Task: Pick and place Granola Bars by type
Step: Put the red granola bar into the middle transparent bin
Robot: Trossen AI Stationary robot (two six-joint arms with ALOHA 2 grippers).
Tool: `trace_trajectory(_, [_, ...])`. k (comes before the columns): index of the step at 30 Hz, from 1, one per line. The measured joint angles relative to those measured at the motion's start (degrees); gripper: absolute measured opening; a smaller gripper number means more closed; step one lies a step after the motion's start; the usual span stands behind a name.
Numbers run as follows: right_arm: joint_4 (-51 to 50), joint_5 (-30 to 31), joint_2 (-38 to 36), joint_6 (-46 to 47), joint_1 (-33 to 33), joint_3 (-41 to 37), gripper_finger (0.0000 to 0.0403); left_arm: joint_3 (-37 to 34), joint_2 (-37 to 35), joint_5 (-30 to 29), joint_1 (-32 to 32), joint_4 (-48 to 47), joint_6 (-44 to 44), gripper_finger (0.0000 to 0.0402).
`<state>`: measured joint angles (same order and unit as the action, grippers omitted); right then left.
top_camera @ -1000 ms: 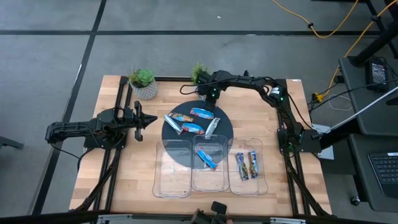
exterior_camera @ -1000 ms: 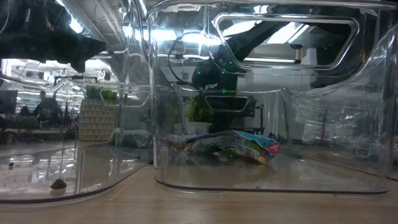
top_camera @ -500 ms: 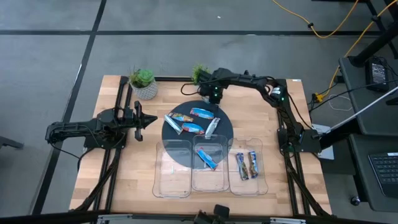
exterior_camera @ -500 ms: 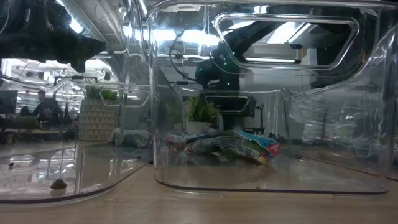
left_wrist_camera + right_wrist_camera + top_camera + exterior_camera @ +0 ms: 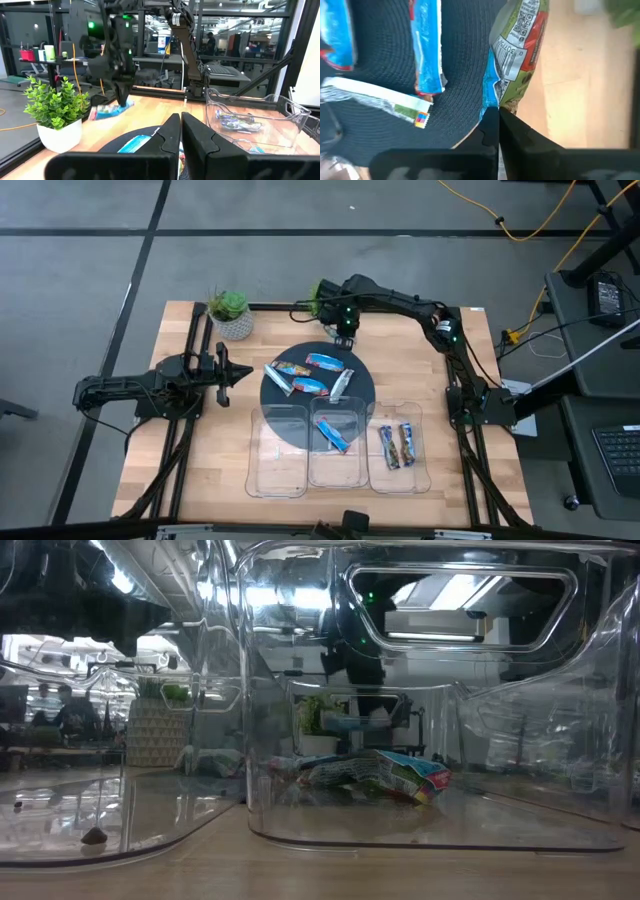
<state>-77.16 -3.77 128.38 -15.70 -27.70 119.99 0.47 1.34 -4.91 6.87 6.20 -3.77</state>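
The granola bars were small flat oblongs in shiny wrappers. Five lay on the dark round mat point(image 5: 282, 402): a blue one point(image 5: 325, 362) toward its far edge, a blue and brown one point(image 5: 293, 368), a blue one point(image 5: 311, 387), and a silvery one point(image 5: 341, 384) at each side. One blue bar point(image 5: 333, 434) sat in the middle clear tray point(image 5: 356, 477), and two darker bars point(image 5: 397, 445) lay side by side in the right tray point(image 5: 420, 480). The left tray point(image 5: 258, 480) overlapped the mat's near rim.

The right claw point(image 5: 345, 338) hung over the mat's far edge, fingers pressed together on the end of a bar with a green, red and blue wrapper point(image 5: 517, 55), which showed a barcode in the right wrist view and dangled half over the mat, half over bare wood. The left claw point(image 5: 240, 374) waited at the left of the mat, fingers pressed together and holding nothing.

The worktop point(image 5: 190, 470) was open wood to the left of the trays and along the far right. Two potted plants point(image 5: 230, 314) stood by the far edge, the second point(image 5: 319, 296) close beside the right arm.

From above, the pinched bar was hidden under the claw. In the low view, tray walls and glare blurred nearly everything; only the bar in the middle tray read clearly.
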Motion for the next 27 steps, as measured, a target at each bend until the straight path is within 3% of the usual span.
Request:
trace_trajectory(11, [-10.48, 0.00, -1.47, -2.80, 0.86, 14.93, 0.0004, 0.01, -0.01, 0.00, 0.01, 0.00, 0.00, 0.0011])
trace_trajectory(21, [-6.53, -0.92, -16.13, -3.04, 1.73, 14.68, 0.0003, 0.00, 0.01, 0.00, 0.01, 0.01, 0.00, 0.0013])
trace_trajectory(27, [-3.61, -7.53, -23.68, -3.56, 2.43, 14.68, 0.0004, 0.00, -0.01, 0.00, 0.01, 0.01, 0.00, 0.0009])
